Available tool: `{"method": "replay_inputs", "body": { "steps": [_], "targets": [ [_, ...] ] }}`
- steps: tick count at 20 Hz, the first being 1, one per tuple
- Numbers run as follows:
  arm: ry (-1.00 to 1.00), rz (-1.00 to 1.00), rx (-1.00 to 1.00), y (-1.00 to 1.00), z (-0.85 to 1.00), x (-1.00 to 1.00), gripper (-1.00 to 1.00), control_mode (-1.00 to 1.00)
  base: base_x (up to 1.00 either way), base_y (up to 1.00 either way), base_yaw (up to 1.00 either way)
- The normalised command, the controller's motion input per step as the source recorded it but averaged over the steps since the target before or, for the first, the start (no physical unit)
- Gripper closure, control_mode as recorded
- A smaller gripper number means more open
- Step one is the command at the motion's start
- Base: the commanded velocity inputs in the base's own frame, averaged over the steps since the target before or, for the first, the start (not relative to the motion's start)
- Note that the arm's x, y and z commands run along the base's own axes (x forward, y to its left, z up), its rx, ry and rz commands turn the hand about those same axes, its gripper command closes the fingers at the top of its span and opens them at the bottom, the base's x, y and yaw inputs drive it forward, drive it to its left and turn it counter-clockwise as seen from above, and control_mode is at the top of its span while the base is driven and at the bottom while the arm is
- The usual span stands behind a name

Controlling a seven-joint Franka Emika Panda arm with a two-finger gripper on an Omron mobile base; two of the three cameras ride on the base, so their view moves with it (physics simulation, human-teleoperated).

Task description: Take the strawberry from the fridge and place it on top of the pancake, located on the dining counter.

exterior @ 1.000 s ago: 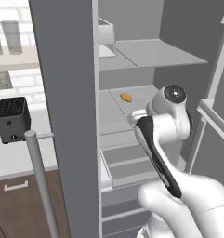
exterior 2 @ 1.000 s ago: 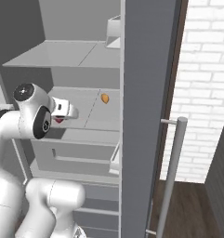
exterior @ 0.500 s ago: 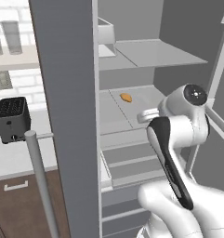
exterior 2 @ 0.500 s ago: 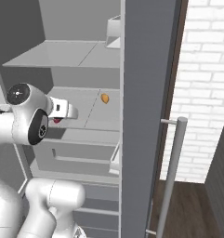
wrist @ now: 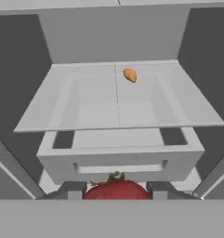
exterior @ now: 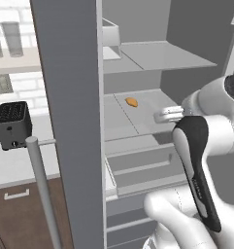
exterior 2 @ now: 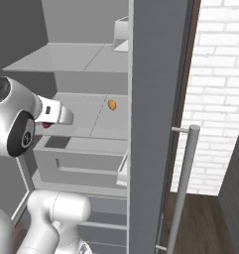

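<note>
Red strawberry (wrist: pixel 116 190) was clamped between the claw (wrist: pixel 116 189) tips, held clear in front of the fridge (exterior: pixel 70 97) shelf (wrist: pixel 118 100) for carrying away.

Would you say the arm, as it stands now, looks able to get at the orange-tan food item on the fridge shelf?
Probably not yet: the path to the orange-tan item across the shelf looks open, but the fingers already grip the strawberry, so they have no room for it.
</note>
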Motion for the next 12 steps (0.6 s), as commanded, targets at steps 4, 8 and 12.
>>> {"method": "replay_inputs", "body": {
  "steps": [4,8,12],
  "targets": [
    [-0.1,0.0,0.01,0.0,0.06,-0.71,1.0,-1.0,0.0,0.0,0.0],
    [-0.2,-0.01,0.0,0.0,0.0,-0.56,1.0,-1.0,0.0,0.0,0.0],
    [-0.17,-0.02,0.0,0.0,0.0,-0.54,1.0,-1.0,0.0,0.0,0.0]
  ]
}}
